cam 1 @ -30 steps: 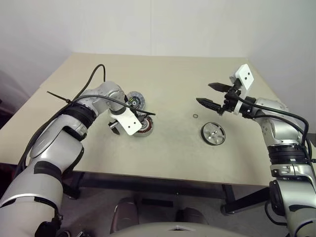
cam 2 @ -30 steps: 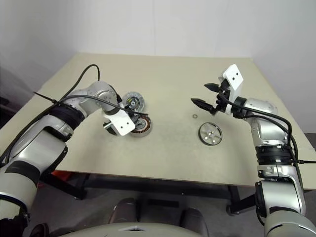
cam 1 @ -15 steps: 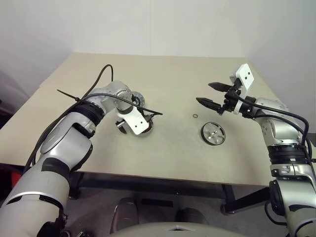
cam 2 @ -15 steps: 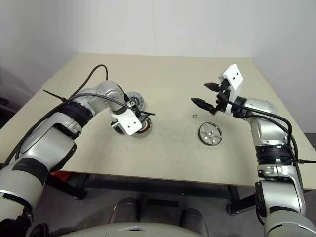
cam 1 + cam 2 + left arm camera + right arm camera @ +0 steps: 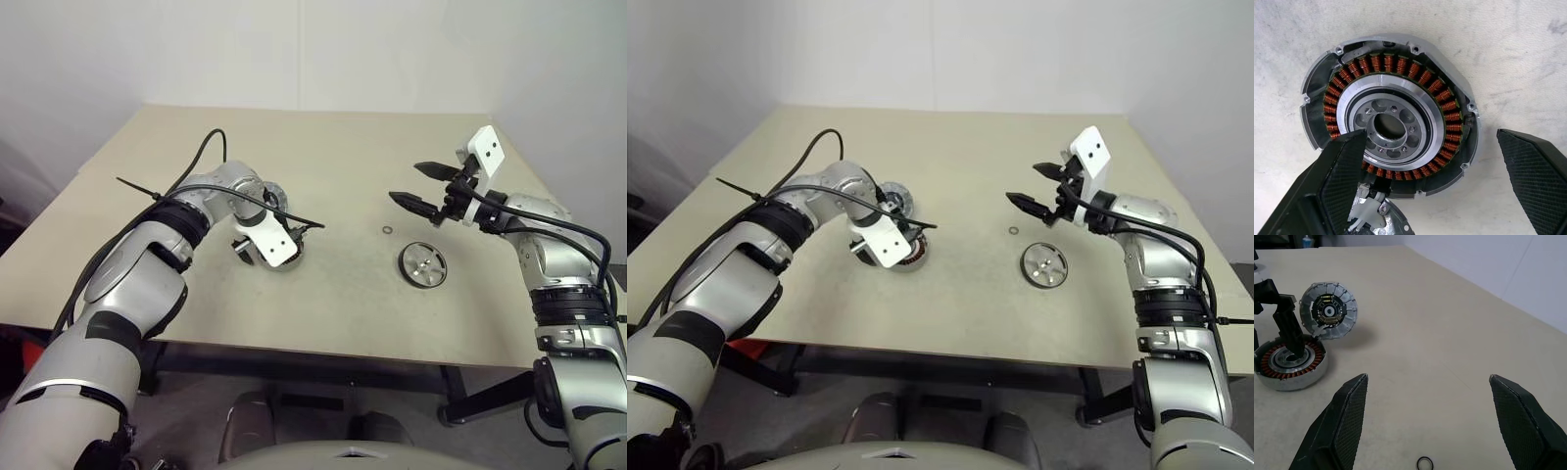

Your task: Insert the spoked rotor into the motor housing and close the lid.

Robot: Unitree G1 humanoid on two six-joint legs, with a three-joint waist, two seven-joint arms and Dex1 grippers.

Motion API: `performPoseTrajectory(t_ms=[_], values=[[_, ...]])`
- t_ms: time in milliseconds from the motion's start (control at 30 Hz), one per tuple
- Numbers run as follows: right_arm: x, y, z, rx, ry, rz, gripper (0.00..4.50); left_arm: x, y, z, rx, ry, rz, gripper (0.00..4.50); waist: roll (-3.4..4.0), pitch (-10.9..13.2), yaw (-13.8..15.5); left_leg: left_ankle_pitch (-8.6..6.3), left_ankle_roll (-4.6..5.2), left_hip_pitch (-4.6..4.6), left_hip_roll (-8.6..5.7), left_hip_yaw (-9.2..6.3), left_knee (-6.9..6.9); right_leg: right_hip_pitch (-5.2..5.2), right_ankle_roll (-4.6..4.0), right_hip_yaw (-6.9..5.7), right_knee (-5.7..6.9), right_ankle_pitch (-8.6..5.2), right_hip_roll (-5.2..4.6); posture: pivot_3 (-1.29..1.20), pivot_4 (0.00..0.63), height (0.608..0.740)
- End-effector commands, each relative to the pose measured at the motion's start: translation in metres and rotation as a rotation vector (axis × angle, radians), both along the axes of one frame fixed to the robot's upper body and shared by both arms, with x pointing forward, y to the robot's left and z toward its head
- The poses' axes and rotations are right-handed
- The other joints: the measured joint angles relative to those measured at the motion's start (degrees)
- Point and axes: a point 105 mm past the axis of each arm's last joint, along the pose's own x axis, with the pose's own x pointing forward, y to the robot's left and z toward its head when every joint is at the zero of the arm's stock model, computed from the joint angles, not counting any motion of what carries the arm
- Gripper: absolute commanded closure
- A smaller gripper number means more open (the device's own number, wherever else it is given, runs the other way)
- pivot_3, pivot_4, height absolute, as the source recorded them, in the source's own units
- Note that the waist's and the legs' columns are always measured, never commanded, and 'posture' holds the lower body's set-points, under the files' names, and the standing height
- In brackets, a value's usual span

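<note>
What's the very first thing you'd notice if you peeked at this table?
The shiny copper coils of the motor housing, right under the left gripper, whose jaws stand open over it. Just behind it the lid leans tilted. Off to the right, a round metal cup sits below the open right gripper.

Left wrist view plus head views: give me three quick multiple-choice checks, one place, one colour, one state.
1. The motor housing lies: A right of the spoked rotor, apart from it; B on top of it; C off to its left.
2. The housing's coils are: A blue; B white; C copper.
3. The left gripper is: A shut on the rotor; B open; C shut on the housing.
C: a bare gap separates them. C: copper windings ring the hub. B: its fingers stand apart.
</note>
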Motion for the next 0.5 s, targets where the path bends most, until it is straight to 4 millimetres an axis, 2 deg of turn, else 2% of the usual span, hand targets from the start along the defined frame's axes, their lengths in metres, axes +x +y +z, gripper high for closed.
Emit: performPoseTrajectory(t_ms=[33,500], values=[[0.0007,-0.0053,0.0188,0.037,-0.076,-0.025,0.01,0.0007,0.0024,0.0045,0.022,-0.015,-0.019,0.00,0.00,0.00,0.00,0.00,0.00,0.00,0.00,0.00,0.00,0.00,0.00,0.00,0.00,0.00,0.00,0.00,0.000,0.740],[0.0007,-0.0054,0.0174,0.040,-0.080,-0.033,0.01,-0.0004,0.0111,0.0090,0.042,-0.008,-0.017,0.00,-0.01,0.00,-0.03,0.00,0.00,-0.01,0.00,0.00,-0.02,-0.01,0.00,0.00,-0.02,0.00,0.00,0.00,0.000,0.740]])
